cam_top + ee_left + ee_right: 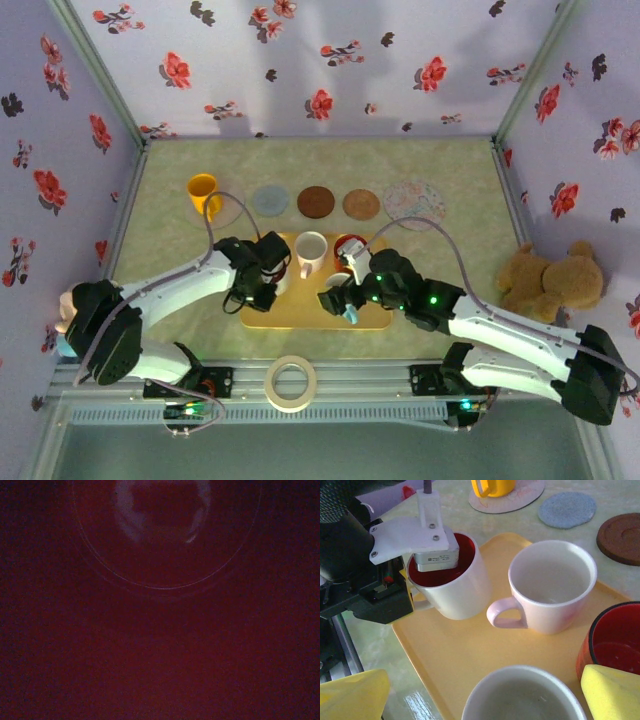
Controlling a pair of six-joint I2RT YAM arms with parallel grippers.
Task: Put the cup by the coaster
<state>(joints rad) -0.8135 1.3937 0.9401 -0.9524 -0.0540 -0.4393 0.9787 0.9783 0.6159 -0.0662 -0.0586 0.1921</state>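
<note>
Now look at your left pincer (pixel 427 562). Its fingers (pixel 436 555) are at the handle of the white cup with the red inside (pixel 465 597). The black part of the pincer sits just outside the cup's wall. Its tips are hidden, so you cannot tell if it is squeezing the handle. Your left wrist camera sees dark red and a thin round line. This cup stands on the left end of the yellow tray (pixel 450 655). Its handle is on the side where the black part is.

Your right pincer (pixel 480 700) is spread wide and holds nothing. Its two yellow pads (pixel 612 690) sit far apart at the bottom of the right wrist view. The rim of a plain white cup (pixel 525 695) lies low between them.

Just past that cup, a pinkish white cup (pixel 552 595) stands in the middle of the tray. Its handle points toward the cup at your left pincer. A red cup (pixel 612 640) stands close by on the right.

Behind the tray, round coasters lie in a row on the green table (pixel 480 200). A yellow cup (pixel 203 192) stands on the far-left one. Next come a grey coaster (pixel 270 200), a dark brown coaster (pixel 316 201), a light brown coaster (pixel 361 204) and a speckled coaster (pixel 414 197). The cup at your left pincer sits on the tray in front of the grey coaster, apart from it.

A teddy bear (pixel 550 280) sits at the right, and a tape roll (pixel 291 382) lies at the near edge.
</note>
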